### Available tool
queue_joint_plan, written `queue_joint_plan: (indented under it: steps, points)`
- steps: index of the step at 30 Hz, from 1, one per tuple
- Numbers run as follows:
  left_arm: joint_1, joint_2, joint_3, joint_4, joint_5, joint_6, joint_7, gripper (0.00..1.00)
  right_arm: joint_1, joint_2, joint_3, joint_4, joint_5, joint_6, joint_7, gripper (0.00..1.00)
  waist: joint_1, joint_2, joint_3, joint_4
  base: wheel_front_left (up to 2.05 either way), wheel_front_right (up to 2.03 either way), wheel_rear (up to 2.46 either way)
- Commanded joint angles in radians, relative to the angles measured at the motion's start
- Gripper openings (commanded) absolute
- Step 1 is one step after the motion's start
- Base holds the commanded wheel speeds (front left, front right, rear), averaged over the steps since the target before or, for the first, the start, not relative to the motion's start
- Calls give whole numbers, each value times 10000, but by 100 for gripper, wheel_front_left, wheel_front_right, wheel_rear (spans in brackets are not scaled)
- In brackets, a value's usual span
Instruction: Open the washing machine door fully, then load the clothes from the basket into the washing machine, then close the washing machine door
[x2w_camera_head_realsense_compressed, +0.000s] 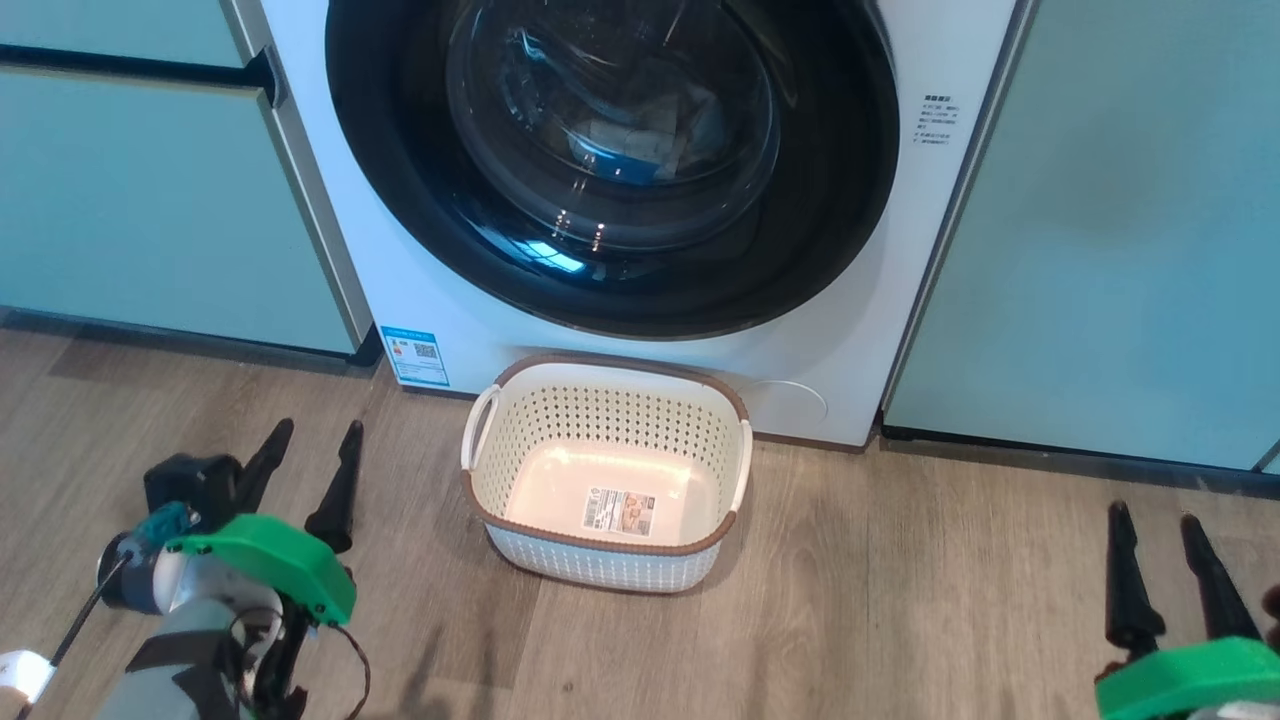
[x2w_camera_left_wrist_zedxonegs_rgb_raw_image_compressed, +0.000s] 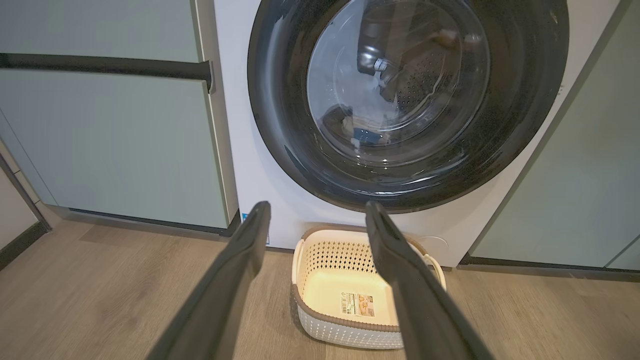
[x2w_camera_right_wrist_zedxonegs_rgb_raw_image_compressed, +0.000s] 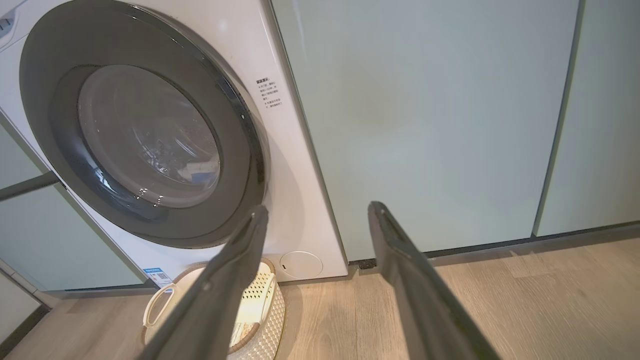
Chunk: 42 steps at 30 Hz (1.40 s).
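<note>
Left gripper (x2w_camera_head_realsense_compressed: 318, 428) and right gripper (x2w_camera_head_realsense_compressed: 1154, 514) gape wide, empty.

Washing machine door (x2w_camera_head_realsense_compressed: 610, 235) cut off by the head view's top edge, clothes (x2w_camera_head_realsense_compressed: 625, 148) a dim pale-and-blue blur behind its glass, print on the label (x2w_camera_head_realsense_compressed: 618, 511) in the basket (x2w_camera_head_realsense_compressed: 600, 425) and on the side notice (x2w_camera_head_realsense_compressed: 938, 120) too small to read, right gripper (x2w_camera_head_realsense_compressed: 1153, 515) cropped at the bottom right corner

No wording can be read. A blue sticker (x2w_camera_head_realsense_compressed: 414, 355) with a QR code sits at the lower left corner of the washing machine (x2w_camera_head_realsense_compressed: 860, 330) front. A block of small dark print (x2w_camera_head_realsense_compressed: 938, 120) stands on its right side. A label (x2w_camera_head_realsense_compressed: 619, 511) with tiny print lies on the base of the basket (x2w_camera_head_realsense_compressed: 600, 565).
</note>
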<state>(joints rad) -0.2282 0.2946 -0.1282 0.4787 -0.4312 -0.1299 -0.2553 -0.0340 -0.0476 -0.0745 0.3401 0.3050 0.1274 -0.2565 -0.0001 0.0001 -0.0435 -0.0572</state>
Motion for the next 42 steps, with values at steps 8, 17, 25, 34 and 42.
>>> queue_joint_plan:
  steps: [8,17,25,34,42]
  points:
    - [-420,254,408,-203,-72,-8,-65,100,-18,-26,133,-418,-313,33,-53,100,1,-1,-59,-45,0,0,0]
    - [-450,205,329,-219,-79,-8,-65,100,-104,-26,325,-543,-530,33,-53,100,1,-1,-24,-38,0,0,0]
    - [-444,185,281,-197,-181,-8,-65,100,-143,-26,416,-550,-558,33,-53,100,1,-1,-6,-10,0,0,0]
    - [-511,218,182,-257,-345,-8,-65,100,-232,-26,638,-516,-524,33,-53,100,1,-1,67,-12,0,0,0]
    - [446,-430,-362,526,-355,6,40,0,515,99,461,392,-425,-2,43,0,1,-1,83,4,0,0,0]
